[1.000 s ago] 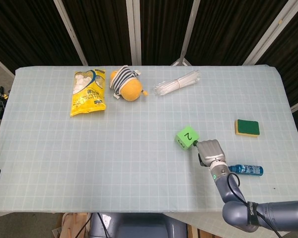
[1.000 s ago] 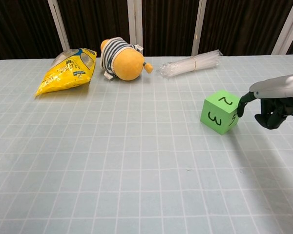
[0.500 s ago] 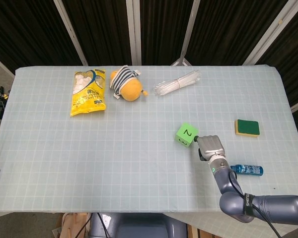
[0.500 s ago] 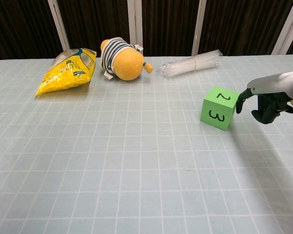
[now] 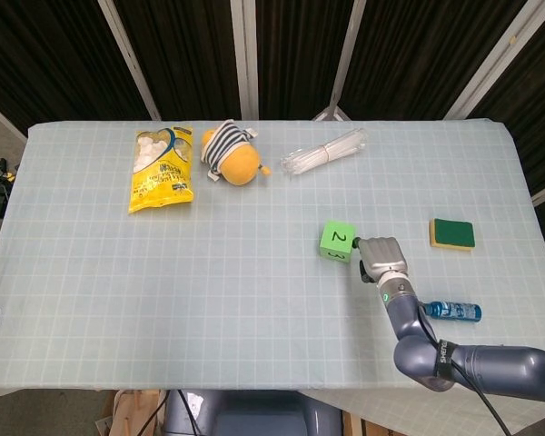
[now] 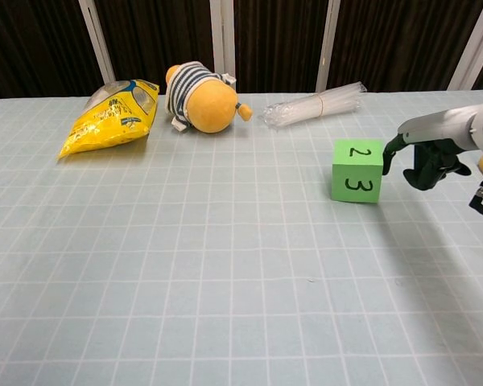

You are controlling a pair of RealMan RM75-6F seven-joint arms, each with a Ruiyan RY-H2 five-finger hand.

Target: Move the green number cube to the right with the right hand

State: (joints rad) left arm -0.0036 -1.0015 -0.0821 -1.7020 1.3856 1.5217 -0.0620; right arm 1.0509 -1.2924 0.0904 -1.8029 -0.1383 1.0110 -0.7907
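The green number cube (image 5: 338, 241) rests flat on the checked tablecloth, right of centre, with a 2 on top and a 3 on the near face (image 6: 357, 170). My right hand (image 5: 381, 257) sits just to the cube's right, fingers curled in and holding nothing. In the chest view the right hand (image 6: 427, 153) reaches one dark fingertip (image 6: 389, 155) out to the cube's upper right edge; I cannot tell whether it touches. Of the left hand only a dark fingertip shows, at the head view's left edge.
A green and yellow sponge (image 5: 452, 233) and a blue bottle (image 5: 450, 311) lie to the right of my hand. At the back lie a yellow snack bag (image 5: 161, 169), a striped plush toy (image 5: 230, 154) and a bundle of clear straws (image 5: 324, 153).
The cube has slid slightly away from me and turned, so its 3 face now squarely faces the chest camera. My right hand has moved the same way alongside it.
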